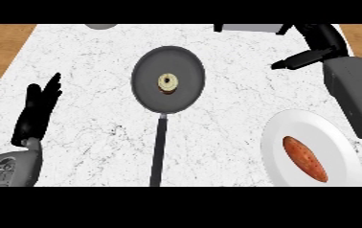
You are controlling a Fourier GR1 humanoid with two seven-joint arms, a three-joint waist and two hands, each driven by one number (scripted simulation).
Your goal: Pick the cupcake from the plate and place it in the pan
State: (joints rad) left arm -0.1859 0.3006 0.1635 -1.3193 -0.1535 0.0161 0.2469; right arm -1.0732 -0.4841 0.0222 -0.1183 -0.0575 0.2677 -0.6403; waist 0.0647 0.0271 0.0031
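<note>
The cupcake (167, 83), small with a pale round top, sits in the middle of the dark grey pan (185, 62), whose long handle runs toward the lower edge. At the lower right stands the white plate (283, 141) with an orange-red oblong food item (305, 158) on it. My right hand (316, 50) is raised at the upper right, away from the pan, fingers relaxed and holding nothing. My left hand (37, 112) rests open at the left edge, fingers up.
The white marble counter (84, 69) has wooden strips at both far corners. A grey object (249, 28) lies at the top edge near the right hand, and a grey rounded thing (102, 26) peeks in at the top left.
</note>
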